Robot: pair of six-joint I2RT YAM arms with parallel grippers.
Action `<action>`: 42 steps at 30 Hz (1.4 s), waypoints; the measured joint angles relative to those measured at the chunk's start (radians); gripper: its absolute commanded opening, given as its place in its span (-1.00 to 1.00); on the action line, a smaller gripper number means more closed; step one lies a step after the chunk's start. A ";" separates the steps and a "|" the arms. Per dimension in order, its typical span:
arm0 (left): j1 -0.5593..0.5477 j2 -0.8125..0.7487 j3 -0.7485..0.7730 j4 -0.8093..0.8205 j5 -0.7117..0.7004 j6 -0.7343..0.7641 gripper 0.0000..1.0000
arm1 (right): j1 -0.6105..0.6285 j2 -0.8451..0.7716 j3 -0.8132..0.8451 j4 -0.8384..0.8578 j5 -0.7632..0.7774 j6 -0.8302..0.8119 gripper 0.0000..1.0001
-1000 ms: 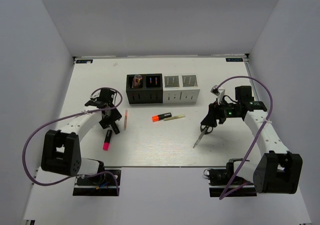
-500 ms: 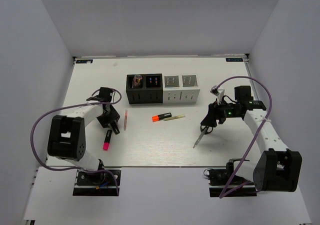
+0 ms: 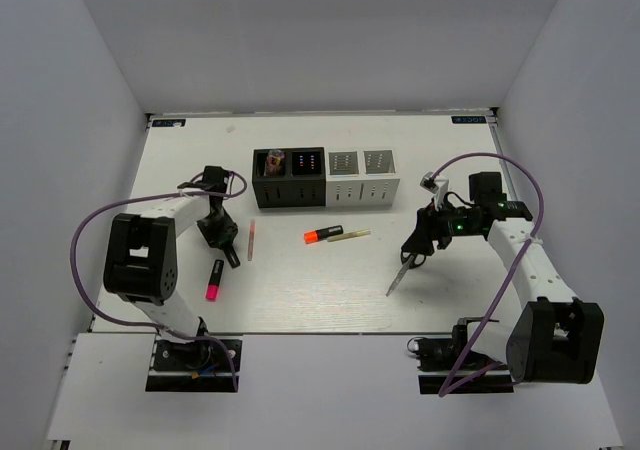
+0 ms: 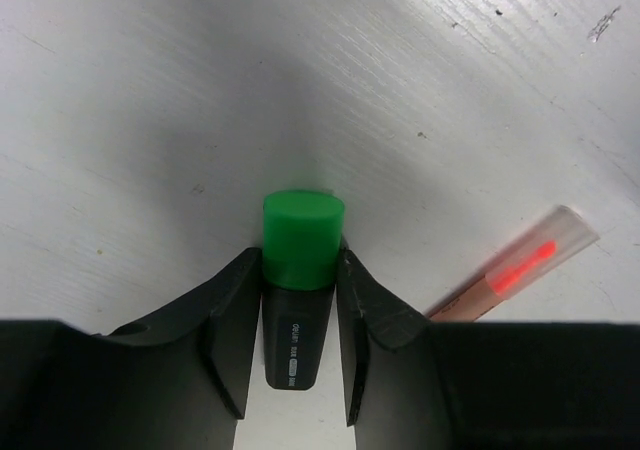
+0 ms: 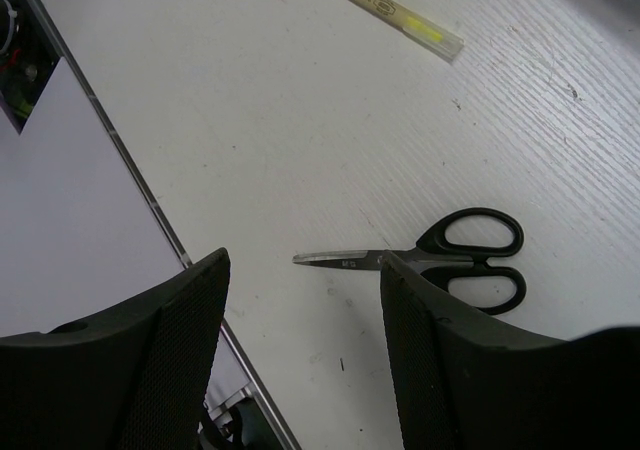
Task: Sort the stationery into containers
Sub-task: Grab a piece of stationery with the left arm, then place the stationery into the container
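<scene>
My left gripper (image 4: pixel 300 305) is shut on a black marker with a green cap (image 4: pixel 302 238), low over the table; in the top view the gripper (image 3: pixel 228 250) is left of a thin pink stick (image 3: pixel 251 239), which also shows in the left wrist view (image 4: pixel 510 268). A pink-capped marker (image 3: pixel 213 281) lies just below it. An orange-capped marker (image 3: pixel 322 234) and a yellowish stick (image 3: pixel 349 235) lie mid-table. My right gripper (image 3: pixel 418 242) is open above the black-handled scissors (image 5: pixel 455 260), empty. The four joined containers (image 3: pixel 325 178) stand at the back.
The leftmost black cup (image 3: pixel 271 163) holds an item. The table's near edge (image 5: pixel 150 205) runs close below the scissors' tip. White walls enclose the table on three sides.
The left arm's elbow has moved forward, away from its base, while its gripper stays at the marker. The right arm and scissors have not moved.
</scene>
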 measured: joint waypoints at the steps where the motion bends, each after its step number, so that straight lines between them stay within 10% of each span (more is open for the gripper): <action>1: 0.000 0.003 0.004 -0.004 0.000 0.003 -0.15 | 0.000 0.000 0.000 0.000 0.000 -0.001 0.29; 5: 0.000 0.031 0.035 -0.031 0.002 0.021 -0.31 | 0.000 0.000 0.000 -0.004 -0.002 -0.003 0.32; 10: -0.002 0.055 0.065 -0.059 0.010 0.043 -0.99 | 0.000 -0.003 0.000 -0.005 -0.003 -0.004 0.32; 20: -0.043 -0.117 0.066 -0.056 0.134 0.093 -0.99 | 0.000 -0.010 0.000 -0.007 -0.009 -0.008 0.32; 29: -0.294 -0.269 0.312 0.156 0.208 0.221 -0.99 | 0.000 -0.010 0.000 -0.007 -0.015 -0.014 0.32; 42: -0.378 -0.010 0.365 0.681 0.258 0.472 -0.99 | 0.000 -0.010 0.000 -0.008 -0.033 -0.025 0.32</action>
